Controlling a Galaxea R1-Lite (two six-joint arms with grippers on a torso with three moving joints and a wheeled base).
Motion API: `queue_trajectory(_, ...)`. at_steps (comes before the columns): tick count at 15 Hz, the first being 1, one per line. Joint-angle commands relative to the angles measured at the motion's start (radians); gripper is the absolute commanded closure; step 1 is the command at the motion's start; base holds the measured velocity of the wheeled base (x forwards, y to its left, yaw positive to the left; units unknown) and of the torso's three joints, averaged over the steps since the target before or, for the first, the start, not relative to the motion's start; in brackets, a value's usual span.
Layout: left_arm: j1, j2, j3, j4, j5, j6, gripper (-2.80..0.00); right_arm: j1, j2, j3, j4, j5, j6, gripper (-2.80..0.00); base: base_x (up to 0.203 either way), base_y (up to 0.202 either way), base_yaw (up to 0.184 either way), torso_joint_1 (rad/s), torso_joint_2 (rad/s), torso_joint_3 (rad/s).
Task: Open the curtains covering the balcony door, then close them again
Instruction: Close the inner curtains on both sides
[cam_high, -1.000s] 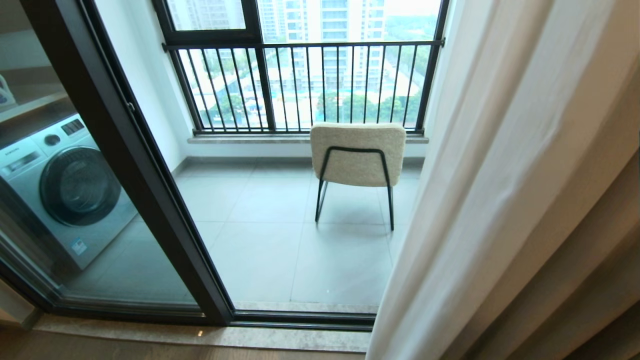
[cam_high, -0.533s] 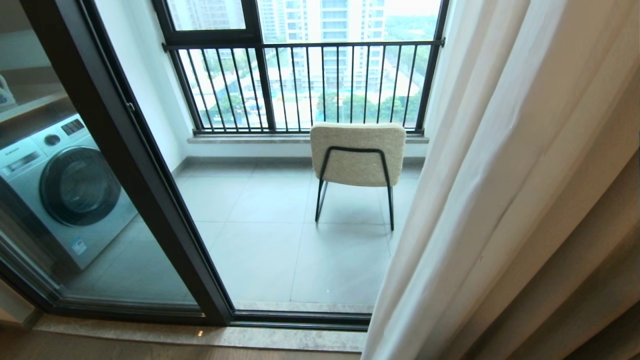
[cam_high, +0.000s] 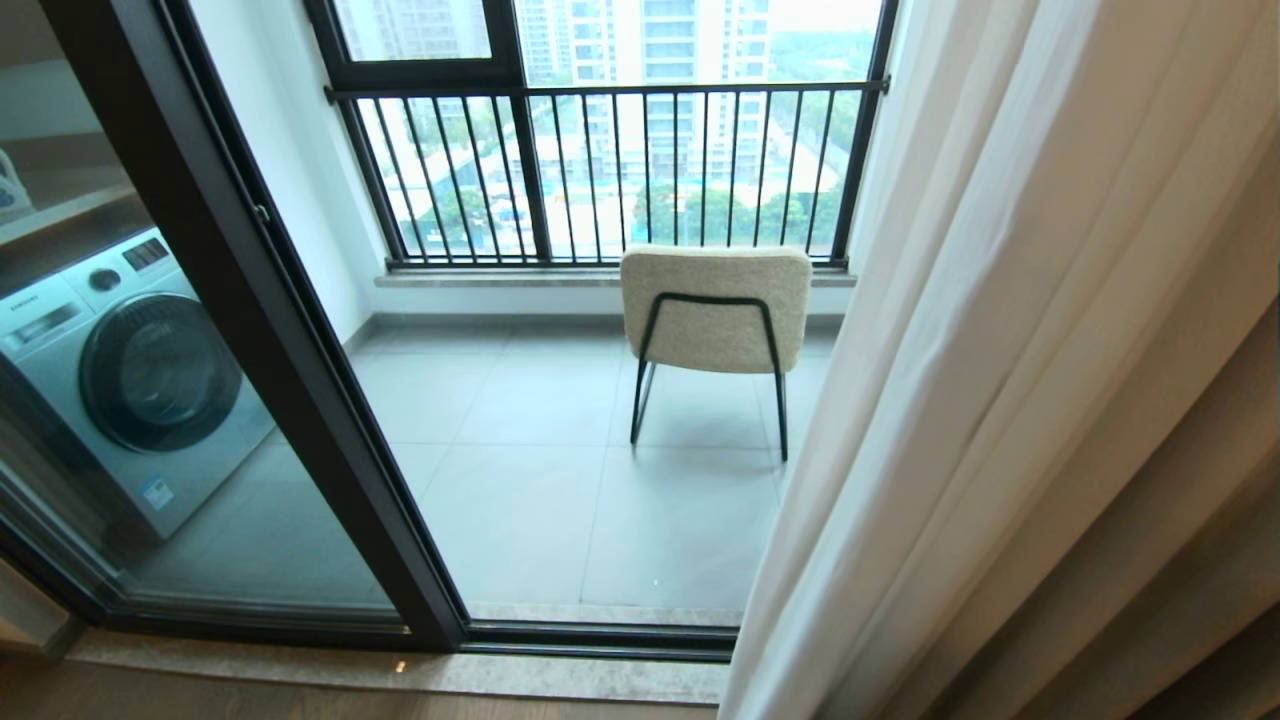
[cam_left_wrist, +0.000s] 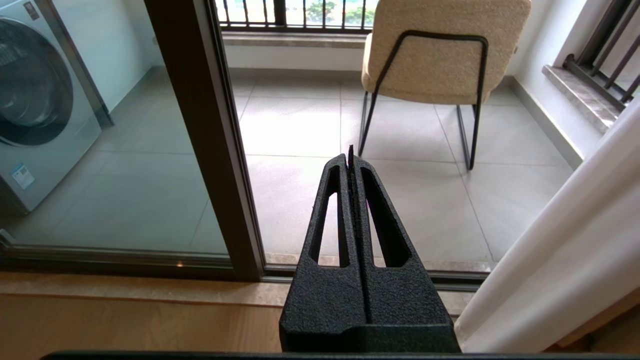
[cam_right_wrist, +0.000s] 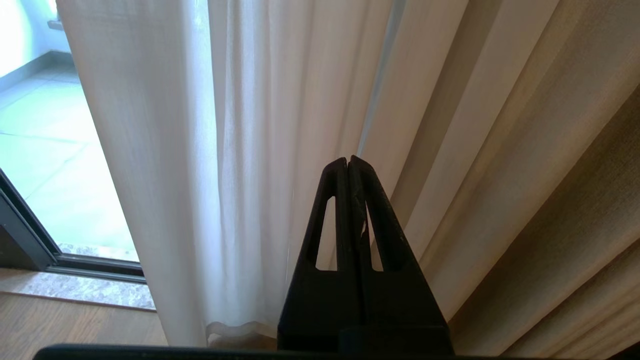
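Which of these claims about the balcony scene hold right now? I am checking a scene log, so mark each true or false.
1. The sheer white curtain hangs bunched at the right of the doorway. True.
2. The left hand grips the curtain. False: it is shut on nothing and points toward the balcony floor.
3. A chair stands on the balcony, its back toward the room. True.
4. The washing machine stands right of the chair. False: it is at the left, behind the balcony door glass.
5. The right hand is open. False: it is shut, in front of the curtain folds.
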Motion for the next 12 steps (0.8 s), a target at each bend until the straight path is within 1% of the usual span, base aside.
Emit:
queue_trajectory(1,0.000,0.000,0.000,0.000,0.000,0.000,0.00,0.000,0.001,0.000,-0.001,0.000,0.000,0.00,0.000,0.000,0.000,0.000,0.00,0.000)
queue_trajectory(3,0.000,0.000,0.000,0.000,0.002,0.000,0.00,0.000,0.000,0.000,-0.002,-0.002,0.005,0.00,0.000,0.000,0.000,0.000,0.00,0.000)
queue_trajectory(6,-0.001,0.000,0.000,0.000,0.002,0.000,0.00,0.000,0.000,0.000,-0.001,-0.004,0.055,0.00,0.000,0.000,0.000,0.000,0.00,0.000)
queue_trajectory(12,0.000,0.000,0.000,0.000,0.000,-0.001,0.00,0.000,0.002,0.000,-0.003,-0.002,0.058,0.00,0.000,0.000,0.000,0.000,0.00,0.000)
